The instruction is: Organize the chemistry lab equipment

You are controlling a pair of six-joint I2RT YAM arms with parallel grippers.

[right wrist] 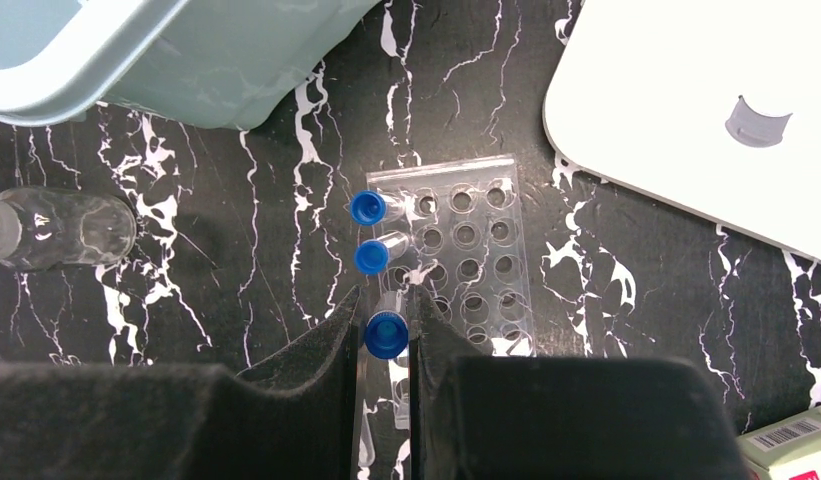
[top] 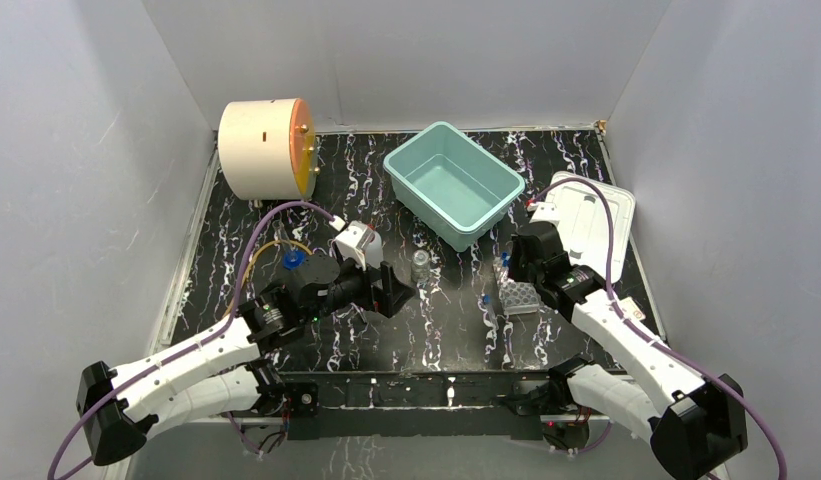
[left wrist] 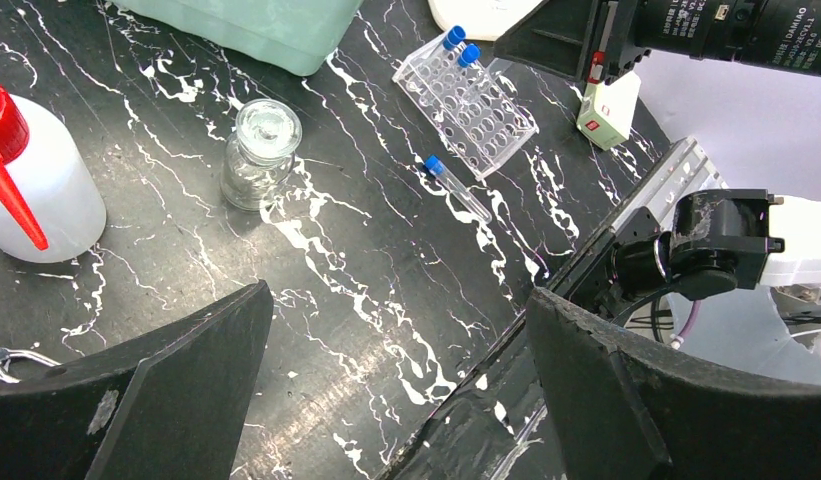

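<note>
Blind spots first: in the top view your right gripper (right wrist: 384, 297) has its tips buried under its own wrist, so the grip only reads from the right wrist camera. There the jaws stand narrow, pinched on a blue-capped tube (right wrist: 386, 335). Its cap shows between the pads and its lower end is hidden, so you can't tell whether it sits in a hole. It's at the left column of the clear tube rack (right wrist: 476, 260), partway along it. Two more capped tubes (right wrist: 366, 208) stand in that same column just beyond it, leaning left. The glass vial (right wrist: 76, 228) is clipped by the frame's left edge, well left of the rack. The small white box (right wrist: 786, 445) is cut off at the bottom right corner. Your left gripper (left wrist: 398, 300) is spread wide with nothing between the fingers. The vial stands beyond its left finger, apart from it, and a loose tube (left wrist: 456, 187) lies flat just beside the rack, farther out. The squeeze bottle (left wrist: 31, 190) is cropped at the left edge. The blue ring (top: 293, 261) and yellowish tubing (top: 286, 241) sit behind the left arm, small and partly covered. The teal bin (top: 411, 142) and white lid (top: 581, 215) lie past the rack.
</note>
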